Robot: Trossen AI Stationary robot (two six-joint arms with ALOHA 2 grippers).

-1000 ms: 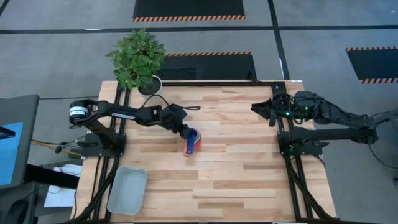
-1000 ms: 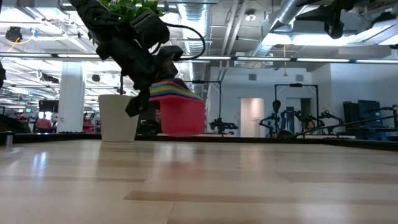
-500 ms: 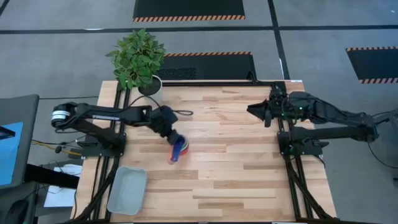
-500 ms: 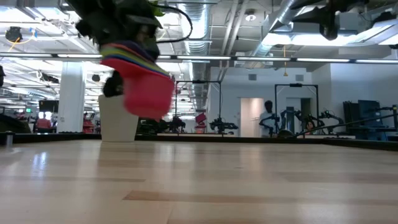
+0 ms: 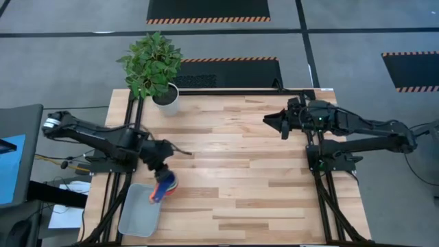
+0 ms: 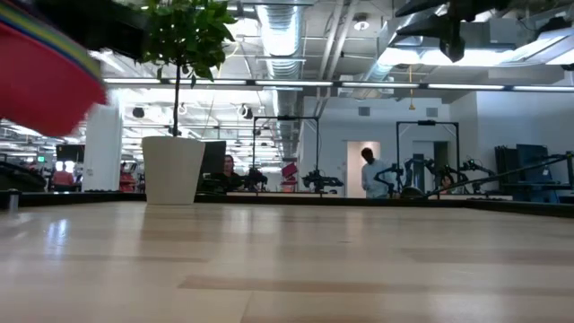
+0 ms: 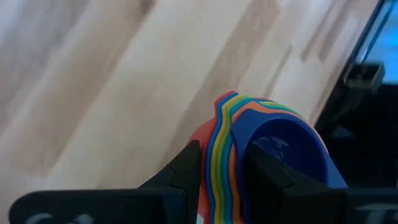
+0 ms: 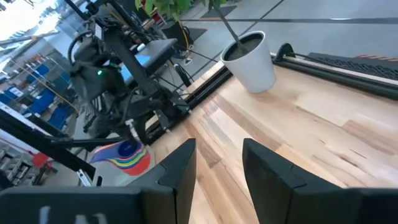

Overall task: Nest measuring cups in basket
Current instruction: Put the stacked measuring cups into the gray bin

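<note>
Swinging away from the middle of the table [image 5: 247,171], the left gripper [image 5: 162,180] now sits at the near left edge, where half a second ago it was farther in and a second ago nearer the centre. Its fingers [image 7: 186,171] are clamped on the stack of measuring cups [image 5: 164,186], nested one inside another with the dark blue one innermost and the red one outermost, as the left wrist view shows. The stack hangs tilted, just past the gripper's tips and at the upper right corner of the basket [image 5: 139,211], which lies directly beneath and beyond the gripper toward the table's front corner; I cannot tell whether the cups touch it. In the low view the red cup has slid to the far left border [image 6: 45,76], where before it hung near the plant pot [image 6: 170,169].

The right gripper [image 5: 269,121] has reached a little farther in over the far right part of the table, fingers [image 8: 177,171] spread apart and holding nothing.

The wooden tabletop is pale planks. The white pot with its leafy plant [image 5: 151,62] stands at the far left corner. Behind, in a hall with ducts and other robot arms, a person [image 6: 369,172] stands by a doorway.
</note>
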